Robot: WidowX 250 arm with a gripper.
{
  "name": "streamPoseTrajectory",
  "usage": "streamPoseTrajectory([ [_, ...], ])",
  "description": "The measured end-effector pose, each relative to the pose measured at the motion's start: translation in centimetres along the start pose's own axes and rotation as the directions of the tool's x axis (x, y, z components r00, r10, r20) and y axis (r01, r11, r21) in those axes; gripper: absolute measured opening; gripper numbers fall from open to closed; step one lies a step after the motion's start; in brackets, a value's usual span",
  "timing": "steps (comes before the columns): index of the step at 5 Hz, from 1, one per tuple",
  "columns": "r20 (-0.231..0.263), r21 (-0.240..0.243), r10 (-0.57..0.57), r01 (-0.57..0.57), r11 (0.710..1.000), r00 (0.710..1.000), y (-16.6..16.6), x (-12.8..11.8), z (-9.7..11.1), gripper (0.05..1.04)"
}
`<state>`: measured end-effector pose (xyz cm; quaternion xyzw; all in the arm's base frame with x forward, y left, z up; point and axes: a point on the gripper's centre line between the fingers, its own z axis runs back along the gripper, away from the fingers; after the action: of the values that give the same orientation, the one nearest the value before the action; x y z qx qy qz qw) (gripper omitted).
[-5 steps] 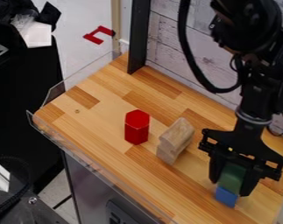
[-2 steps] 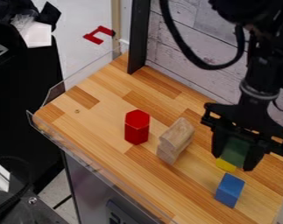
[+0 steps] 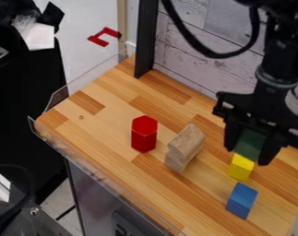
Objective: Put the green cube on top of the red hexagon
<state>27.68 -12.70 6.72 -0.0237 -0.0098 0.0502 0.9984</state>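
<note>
Your landmark for this report is the red hexagon (image 3: 144, 133), a tall six-sided block standing upright on the wooden work surface (image 3: 108, 126). Observed on the arm: it enters at the top right of your view, well to the right of the hexagon, and its lower section hangs steeply down with a slight slant. A black cable (image 3: 206, 50) loops out from it on the side toward the hexagon, in front of the wall boards (image 3: 188, 71). Your gripper (image 3: 248, 153) points downward, well apart from the hexagon on its right. Its two fingers are closed about the green cube (image 3: 251, 141), one on each side, so your cube is to the right of the hexagon, in their grasp. Directly below the cube in your view, and partly covered by it, is a yellow block (image 3: 240, 169), right of and lower than the hexagon; you cannot tell whether the two touch. A blue block (image 3: 241, 201) lies farther down and right from the hexagon. Between hexagon and gripper, nearer the hexagon, you have a bare-wood block (image 3: 185, 146), apart from both.
</note>
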Motion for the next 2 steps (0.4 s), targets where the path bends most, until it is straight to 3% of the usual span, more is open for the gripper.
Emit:
streamPoseTrajectory([
  [1, 0.023, -0.012, 0.031, -0.031, 0.999, 0.999, 0.8, 0.4, 0.8, 0.582],
  [2, 0.023, -0.013, 0.128, -0.128, 0.992, 0.991, 4.1, 0.8, 1.0, 0.582],
])
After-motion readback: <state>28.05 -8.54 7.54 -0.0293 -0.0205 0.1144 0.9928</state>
